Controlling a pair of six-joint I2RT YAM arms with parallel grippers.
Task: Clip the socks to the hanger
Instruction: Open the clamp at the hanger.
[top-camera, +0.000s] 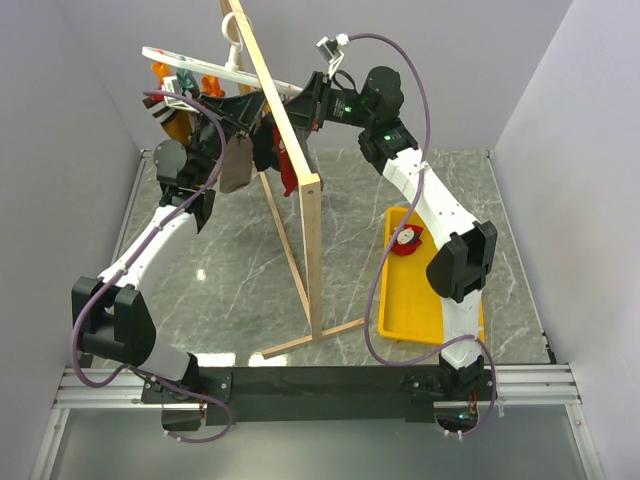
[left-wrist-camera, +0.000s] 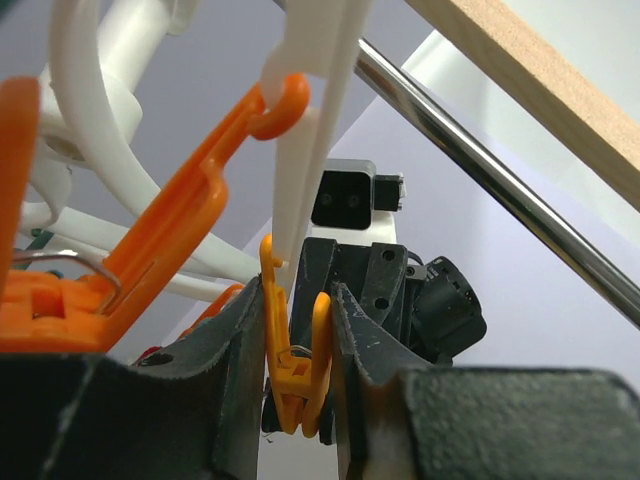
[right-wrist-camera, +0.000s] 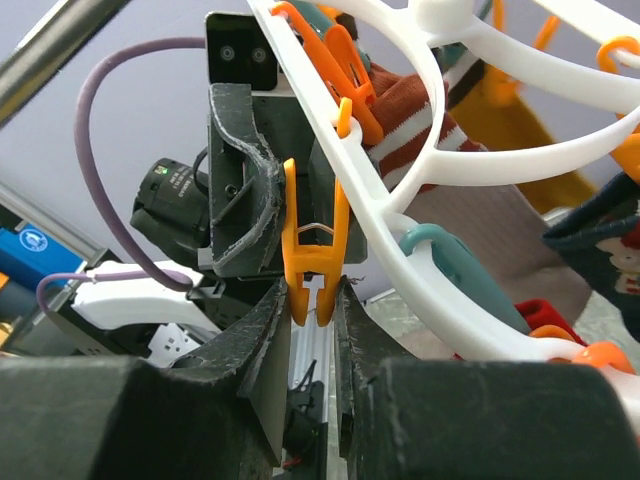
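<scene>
The white hanger (top-camera: 195, 62) hangs at the top left, and its rings show in the right wrist view (right-wrist-camera: 420, 170). My left gripper (left-wrist-camera: 298, 340) is shut on the upper arms of an orange clip (left-wrist-camera: 295, 370) that hangs from the hanger. My right gripper (right-wrist-camera: 316, 300) is closed against the lower end of the same orange clip (right-wrist-camera: 315, 250), from the other side. No sock shows between either pair of fingers. One red sock (top-camera: 405, 242) lies in the yellow tray (top-camera: 415, 310). A red patch (right-wrist-camera: 545, 315) hangs under the hanger.
The tall wooden rack (top-camera: 310, 250) stands between the arms, with its metal rod (left-wrist-camera: 480, 170) close above my left gripper. A grey sock (top-camera: 236, 165), a brown striped sock (right-wrist-camera: 420, 120) and a dark sock (right-wrist-camera: 600, 230) hang from the hanger. Teal clips (right-wrist-camera: 450, 270) sit nearby.
</scene>
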